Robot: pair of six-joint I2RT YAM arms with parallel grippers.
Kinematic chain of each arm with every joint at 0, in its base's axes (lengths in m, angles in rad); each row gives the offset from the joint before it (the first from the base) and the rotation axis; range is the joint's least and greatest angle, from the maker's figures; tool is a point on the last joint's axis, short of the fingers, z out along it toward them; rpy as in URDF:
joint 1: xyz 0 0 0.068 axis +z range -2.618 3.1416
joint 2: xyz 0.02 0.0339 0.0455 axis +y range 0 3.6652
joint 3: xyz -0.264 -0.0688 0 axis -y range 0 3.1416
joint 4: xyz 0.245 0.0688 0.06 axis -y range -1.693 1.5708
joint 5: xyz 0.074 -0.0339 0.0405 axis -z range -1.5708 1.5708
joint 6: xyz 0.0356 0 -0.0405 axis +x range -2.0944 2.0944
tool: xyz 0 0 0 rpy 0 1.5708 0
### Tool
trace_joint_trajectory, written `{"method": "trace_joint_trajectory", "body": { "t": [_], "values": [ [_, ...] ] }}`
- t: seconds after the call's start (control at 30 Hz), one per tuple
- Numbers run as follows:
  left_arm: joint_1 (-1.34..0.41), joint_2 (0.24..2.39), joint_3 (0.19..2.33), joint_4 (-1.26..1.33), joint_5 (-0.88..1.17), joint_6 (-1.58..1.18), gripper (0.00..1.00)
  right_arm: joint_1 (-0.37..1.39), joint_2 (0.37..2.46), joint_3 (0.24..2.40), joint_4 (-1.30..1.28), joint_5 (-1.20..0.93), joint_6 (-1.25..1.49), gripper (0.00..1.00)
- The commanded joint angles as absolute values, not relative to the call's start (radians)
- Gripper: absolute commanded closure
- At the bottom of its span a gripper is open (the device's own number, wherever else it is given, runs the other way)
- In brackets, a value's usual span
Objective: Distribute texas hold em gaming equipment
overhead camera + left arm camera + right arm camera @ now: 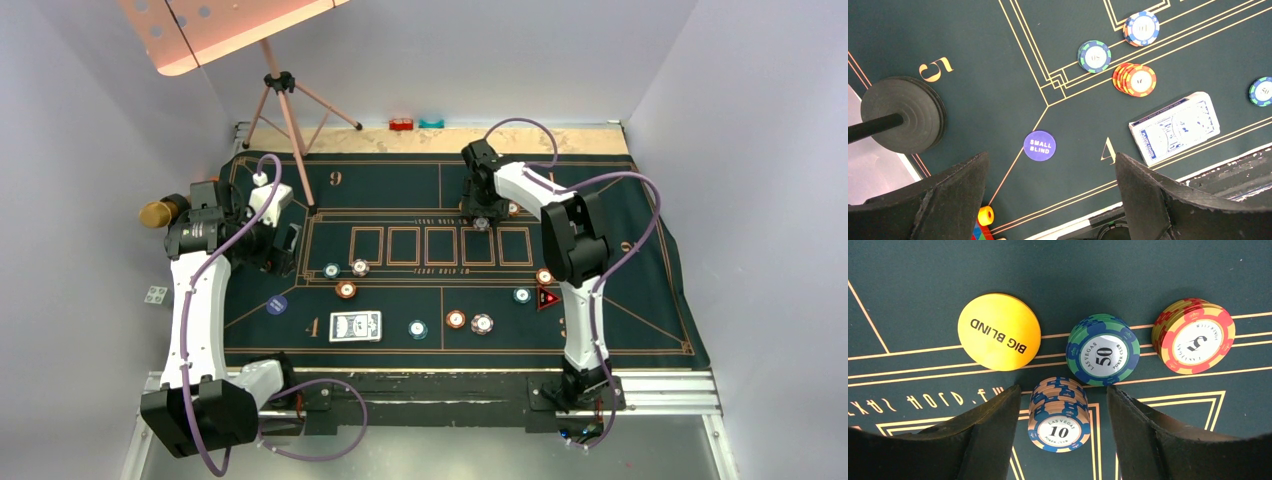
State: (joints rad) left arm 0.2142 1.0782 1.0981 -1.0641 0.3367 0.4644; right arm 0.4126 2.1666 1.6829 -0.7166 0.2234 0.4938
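Felt (640, 310) is stocked seat by seat, so the right claw (1063, 390) is spread astride the 10 chip stack (1059, 427) by the yellow disc (999, 332); the left claw (1052, 156) is held wide, empty.

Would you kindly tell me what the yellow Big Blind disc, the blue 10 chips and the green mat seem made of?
Yellow round Big Blind disc: likely smooth matte plastic, given its even colour and printed lettering.
Blue-and-tan striped 10 chip stack: probably moulded plastic or clay composite, with a slightly shiny printed centre label.
Dark green gold-lined mat: apparently felt-like fabric, matte and glare-free.
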Motion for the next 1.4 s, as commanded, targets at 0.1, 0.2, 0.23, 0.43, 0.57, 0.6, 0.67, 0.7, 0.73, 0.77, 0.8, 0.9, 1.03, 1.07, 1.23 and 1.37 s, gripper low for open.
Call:
{"method": "trace_joint_trajectory", "body": {
  "t": [0.1, 0.2, 0.23, 0.43, 0.57, 0.6, 0.67, 0.7, 0.73, 0.77, 0.8, 0.9, 1.03, 1.07, 1.23, 1.37],
  "values": [
    [0.219, 1.067, 1.132, -1.060, 0.347, 0.479, 0.00, 0.452, 1.978, 1.630, -0.724, 0.252, 0.500, 0.31],
    [0.219, 1.067, 1.132, -1.058, 0.349, 0.479, 0.00, 0.503, 1.855, 1.537, -0.737, 0.278, 0.498, 0.30],
    [0.219, 1.067, 1.132, -1.058, 0.349, 0.479, 0.00, 0.523, 1.807, 1.502, -0.741, 0.287, 0.497, 0.29],
    [0.219, 1.065, 1.133, -1.062, 0.342, 0.485, 0.00, 0.656, 1.544, 1.205, -0.747, 0.249, 0.516, 0.24],
    [0.218, 1.063, 1.136, -1.069, 0.350, 0.483, 0.00, 0.738, 1.441, 1.019, -0.725, 0.188, 0.544, 0.21],
    [0.218, 1.062, 1.138, -1.070, 0.350, 0.483, 0.00, 0.755, 1.422, 0.980, -0.722, 0.184, 0.553, 0.21],
    [0.219, 1.062, 1.139, -1.075, 0.348, 0.484, 0.00, 0.784, 1.393, 0.907, -0.707, 0.162, 0.567, 0.21],
    [0.219, 1.061, 1.140, -1.075, 0.348, 0.484, 0.00, 0.796, 1.384, 0.883, -0.699, 0.150, 0.573, 0.21],
    [0.218, 1.060, 1.141, -1.075, 0.347, 0.483, 0.00, 0.810, 1.380, 0.863, -0.692, 0.142, 0.579, 0.21],
    [0.219, 1.059, 1.142, -1.076, 0.347, 0.484, 0.00, 0.822, 1.381, 0.847, -0.685, 0.136, 0.579, 0.21],
    [0.218, 1.058, 1.145, -1.078, 0.347, 0.482, 0.00, 0.833, 1.387, 0.835, -0.682, 0.134, 0.582, 0.20],
    [0.218, 1.059, 1.149, -1.083, 0.344, 0.482, 0.00, 0.859, 1.402, 0.816, -0.672, 0.126, 0.581, 0.21],
    [0.219, 1.059, 1.155, -1.086, 0.339, 0.483, 0.00, 0.880, 1.417, 0.830, -0.666, 0.128, 0.586, 0.20],
    [0.218, 1.058, 1.156, -1.087, 0.338, 0.483, 0.00, 0.883, 1.426, 0.830, -0.660, 0.123, 0.588, 0.21],
    [0.218, 1.060, 1.161, -1.088, 0.333, 0.486, 0.00, 0.911, 1.475, 0.836, -0.661, 0.118, 0.606, 0.22],
    [0.218, 1.063, 1.159, -1.087, 0.329, 0.490, 0.00, 0.935, 1.509, 0.834, -0.668, 0.127, 0.627, 0.25]
  ]
}}
